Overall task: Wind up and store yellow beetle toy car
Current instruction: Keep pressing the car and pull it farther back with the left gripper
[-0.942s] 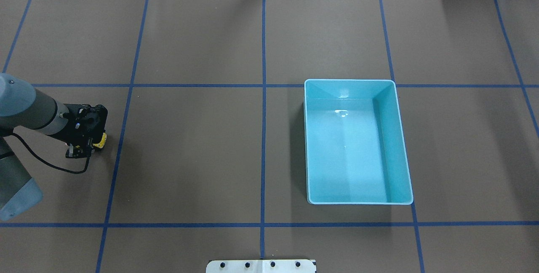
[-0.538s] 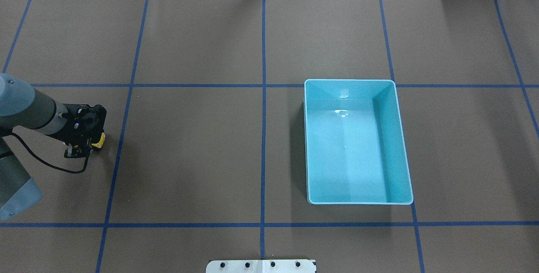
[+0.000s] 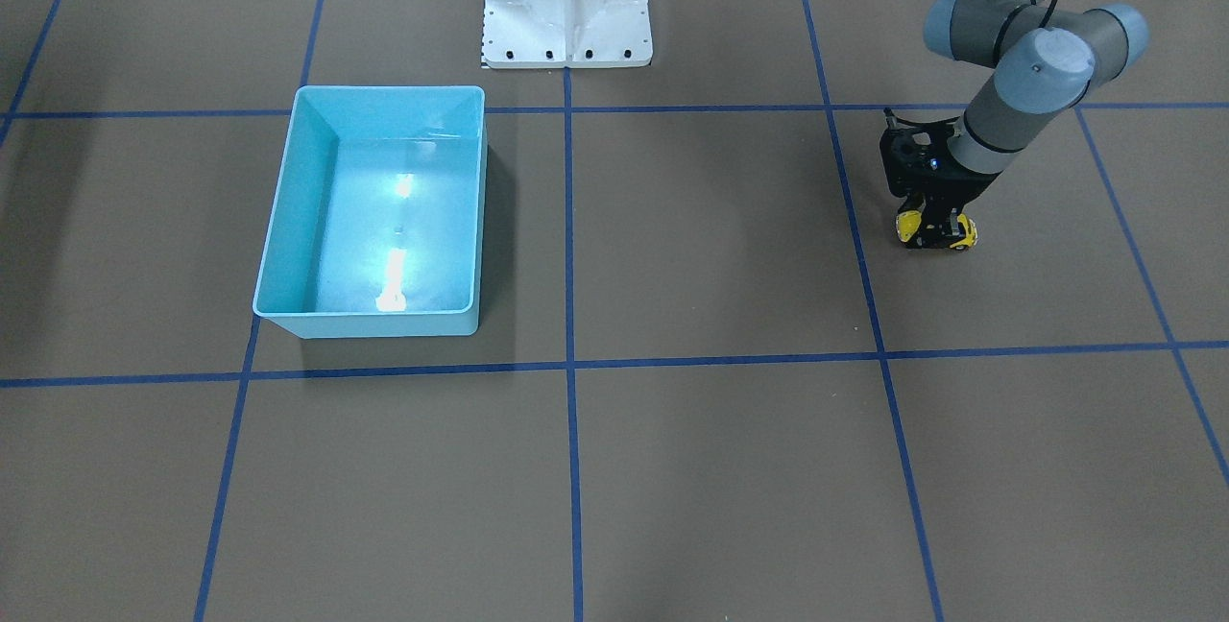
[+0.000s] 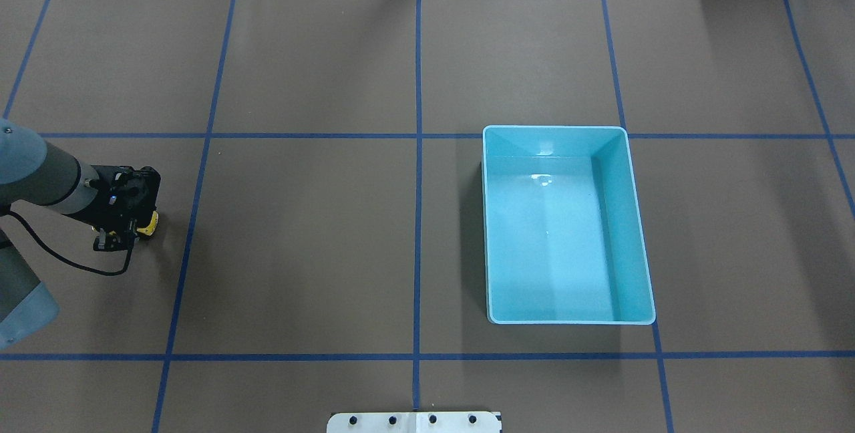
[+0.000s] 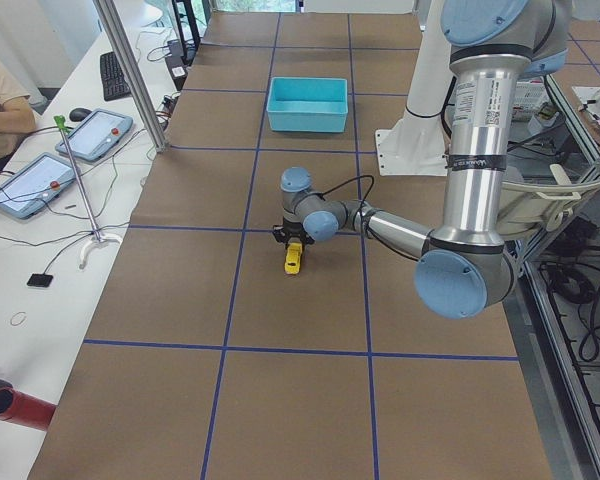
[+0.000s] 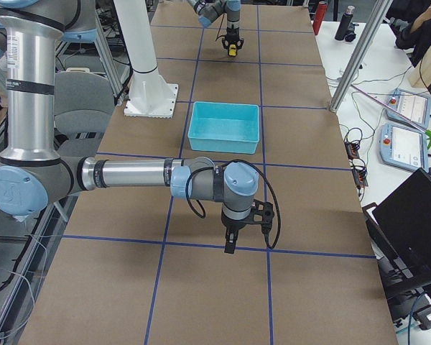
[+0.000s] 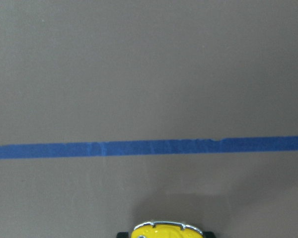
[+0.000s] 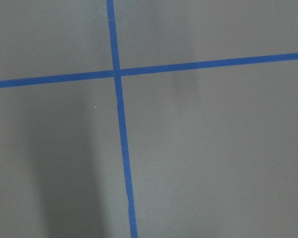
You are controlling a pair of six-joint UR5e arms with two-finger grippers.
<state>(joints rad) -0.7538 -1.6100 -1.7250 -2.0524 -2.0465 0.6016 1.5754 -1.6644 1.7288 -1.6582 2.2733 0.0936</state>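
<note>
Robot's left gripper [image 3: 936, 230] stands over the toy car [image 3: 908, 227] at the left end of the brown table [image 3: 691, 238]. Its jaws appear to pinch the yellow body from both sides, though the black fingers [image 3: 924, 219] hide much of it. The car sits low on the table, near a blue tape line [image 3: 855, 219] and well apart from the light blue bin [image 3: 384, 89], whose glossy floor shows only lamp glare. At the far end, the right gripper [image 6: 229, 249] points down well above the table. Its jaws are spread wide.
</note>
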